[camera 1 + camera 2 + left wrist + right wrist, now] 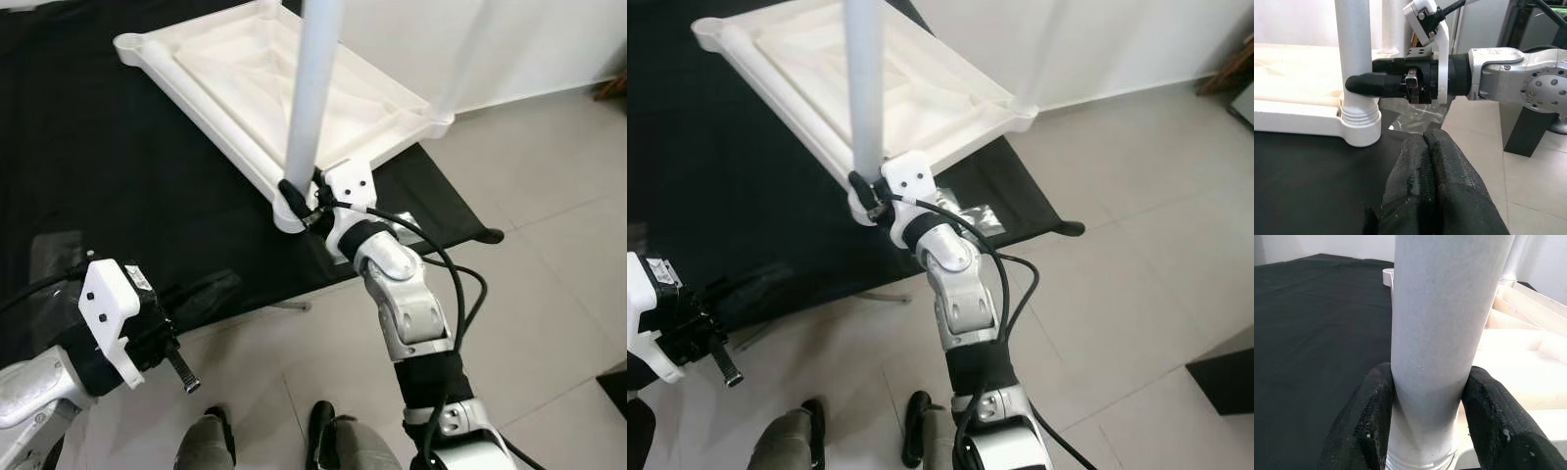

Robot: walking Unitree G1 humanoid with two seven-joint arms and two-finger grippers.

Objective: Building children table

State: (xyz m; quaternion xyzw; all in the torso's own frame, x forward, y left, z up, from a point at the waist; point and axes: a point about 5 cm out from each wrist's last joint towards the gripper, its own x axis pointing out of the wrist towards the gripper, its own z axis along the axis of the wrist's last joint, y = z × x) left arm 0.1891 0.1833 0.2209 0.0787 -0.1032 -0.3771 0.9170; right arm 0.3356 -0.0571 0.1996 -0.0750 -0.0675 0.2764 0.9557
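Two grippers are in sight, and the right gripper [297, 196] is the busy one: its black fingers [1364, 423] are clamped on either side of a white table leg [313, 93], low down, just above the threaded collar where the leg stands upright in the corner socket of the upturned white table [265, 78]. That table lies upside down on a black cloth [88, 166], with the gripped corner at the cloth's near edge, roughly at 12 o'clock from the robot's feet. The left gripper [181, 370] hangs off at about 9 o'clock, low over the cloth's near edge, well apart from the table, its two fingers [1415, 186] pressed together on nothing. Another leg rises from the far right corner at about 2 o'clock.
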